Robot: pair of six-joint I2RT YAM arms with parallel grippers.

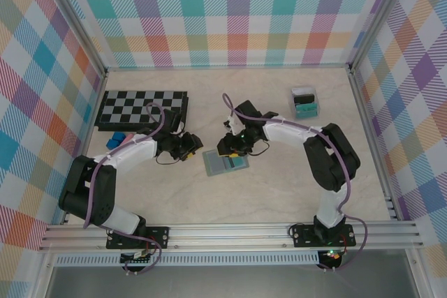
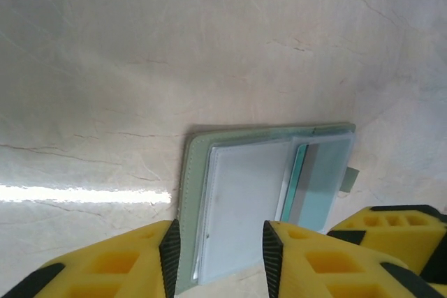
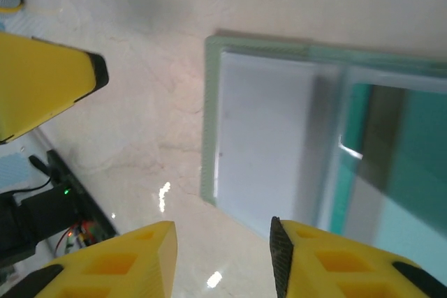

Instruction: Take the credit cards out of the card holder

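One card holder (image 1: 225, 163) is lying open and flat on the table (image 1: 279, 193), mid-table between the two grippers; two halves are showing, each with a pale pocket; one small tab (image 2: 351, 178) is sticking out from the outer edge of one half. One teal card (image 2: 299, 178) is lying flat in the tab-side pocket; any further cards cannot be counted. One chessboard (image 1: 143, 108) is sitting far left; two small blocks (image 1: 119, 137), blue and pink, are lying just before it; one clear box (image 1: 304, 102) is standing far right. Two arms are bending inward, wrists pointing down; the left gripper (image 1: 188, 149) is hovering just beside the holder's left edge; the right gripper (image 1: 227, 149) is hanging at its far edge. Both pairs of jaws are standing partly apart, gripping nothing.
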